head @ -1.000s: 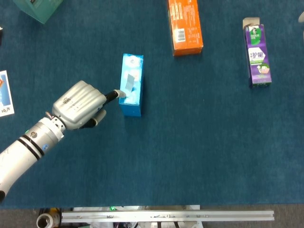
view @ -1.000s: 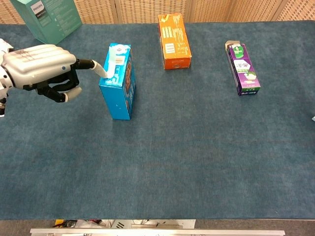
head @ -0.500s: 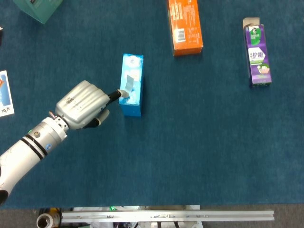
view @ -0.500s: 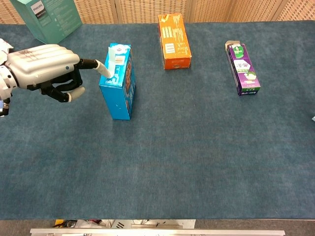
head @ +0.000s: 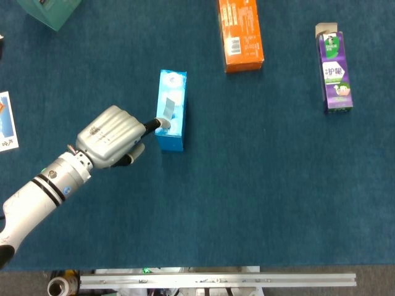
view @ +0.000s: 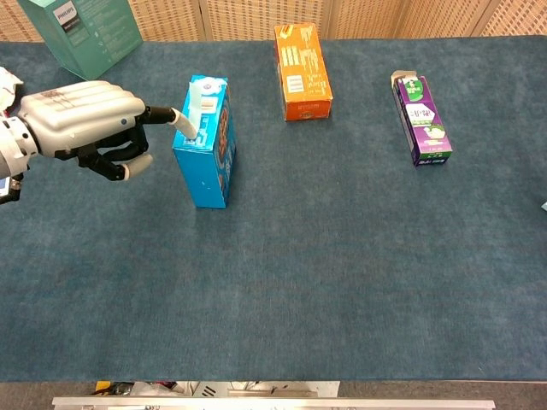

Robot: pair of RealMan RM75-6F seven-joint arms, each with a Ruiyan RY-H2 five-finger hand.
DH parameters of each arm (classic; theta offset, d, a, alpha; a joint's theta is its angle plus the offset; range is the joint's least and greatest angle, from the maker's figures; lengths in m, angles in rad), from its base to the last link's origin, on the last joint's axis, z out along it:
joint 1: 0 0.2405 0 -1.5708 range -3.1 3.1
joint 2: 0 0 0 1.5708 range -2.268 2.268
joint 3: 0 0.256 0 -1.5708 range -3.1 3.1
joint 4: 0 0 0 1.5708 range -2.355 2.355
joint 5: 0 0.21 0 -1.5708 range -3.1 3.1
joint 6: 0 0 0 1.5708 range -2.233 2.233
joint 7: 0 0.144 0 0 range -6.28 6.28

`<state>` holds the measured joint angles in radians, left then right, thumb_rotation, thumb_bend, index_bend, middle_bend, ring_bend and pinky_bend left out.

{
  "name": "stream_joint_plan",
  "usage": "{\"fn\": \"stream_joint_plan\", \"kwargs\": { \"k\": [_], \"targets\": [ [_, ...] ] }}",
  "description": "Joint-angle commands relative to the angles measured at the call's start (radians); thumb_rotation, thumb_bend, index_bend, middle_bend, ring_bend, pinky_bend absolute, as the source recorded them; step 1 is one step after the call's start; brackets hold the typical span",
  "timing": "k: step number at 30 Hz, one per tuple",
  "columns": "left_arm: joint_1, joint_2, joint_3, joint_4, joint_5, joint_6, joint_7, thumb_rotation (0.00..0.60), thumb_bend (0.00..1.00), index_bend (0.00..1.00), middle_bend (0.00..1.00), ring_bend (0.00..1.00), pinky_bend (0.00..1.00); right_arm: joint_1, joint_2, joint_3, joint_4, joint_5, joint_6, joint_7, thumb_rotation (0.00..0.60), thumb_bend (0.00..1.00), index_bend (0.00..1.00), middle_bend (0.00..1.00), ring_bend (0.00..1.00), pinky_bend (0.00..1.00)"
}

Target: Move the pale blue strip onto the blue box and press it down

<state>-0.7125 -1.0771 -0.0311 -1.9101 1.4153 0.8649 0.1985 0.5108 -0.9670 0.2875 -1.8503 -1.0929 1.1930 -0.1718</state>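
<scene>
The strip (head: 168,106) sticks up off the box (view: 205,162) top at its far end. The left hand (head: 111,135), curled with one finger out, presses its near end, seemingly to seat it.

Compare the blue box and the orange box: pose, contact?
The blue box stands upright on the table; the orange box lies flat. The blue box carries the pale strip on top, with a finger of the left hand on it; nothing touches the orange box. Both are elongated cartons.

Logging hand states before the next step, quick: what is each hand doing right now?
Left hand: fingers curled in, one fingertip extended, pressing the pale blue strip on the blue box; holds nothing.
Right hand: not in view.
</scene>
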Motion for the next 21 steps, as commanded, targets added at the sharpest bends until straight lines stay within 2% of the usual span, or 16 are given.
{"fn": "stream_joint_plan", "kwargs": {
  "k": [1, 21],
  "targets": [
    [-0.001, 0.000, -0.006, -0.001, 0.000, 0.005, -0.004, 0.600, 0.52, 0.21, 0.88, 0.89, 0.85, -0.001, -0.001, -0.001, 0.002, 0.000, -0.002, 0.001, 0.600, 0.44, 0.45, 0.90, 0.97, 1.00],
    [-0.022, -0.019, -0.022, 0.015, -0.041, -0.012, 0.004, 0.600, 0.52, 0.21, 0.88, 0.89, 0.85, -0.012, 0.010, 0.000, 0.008, -0.002, 0.001, 0.013, 0.600, 0.44, 0.45, 0.91, 0.97, 1.00]
  ]
}}
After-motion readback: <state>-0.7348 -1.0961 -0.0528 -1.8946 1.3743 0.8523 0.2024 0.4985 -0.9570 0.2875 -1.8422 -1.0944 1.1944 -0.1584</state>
